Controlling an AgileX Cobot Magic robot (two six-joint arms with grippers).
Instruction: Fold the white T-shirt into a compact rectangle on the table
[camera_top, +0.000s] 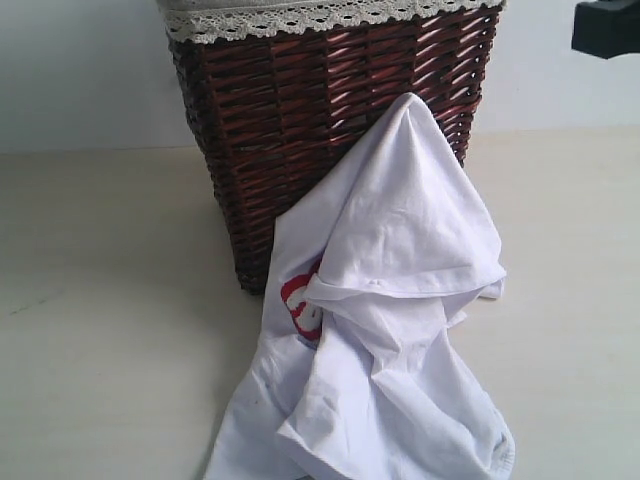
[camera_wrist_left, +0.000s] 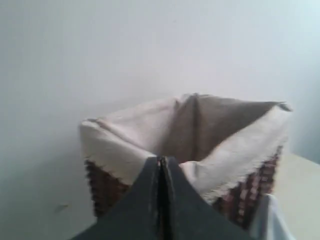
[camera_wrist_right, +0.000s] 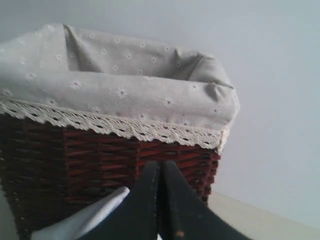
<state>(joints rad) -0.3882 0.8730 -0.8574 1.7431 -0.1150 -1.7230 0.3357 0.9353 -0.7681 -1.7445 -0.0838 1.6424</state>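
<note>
Both your left fingers (camera_wrist_left: 140, 210) and your right fingers (camera_wrist_right: 142, 202) are pressed together, and the white T-shirt (camera_top: 400, 250) slumps on the worktop (camera_top: 100, 300), peak leaning against the basket (camera_top: 300, 120), one fold just beside the right fingers.

- exterior view: raised well above the table (camera_top: 100, 300), looking down at a slant, facing the wicker basket (camera_top: 300, 130) from the side.
- left wrist view: higher, looking down into its liner (camera_wrist_left: 220, 125).
- right wrist view: close to its outer wall, facing its rim.
- all three share the basket.
</note>
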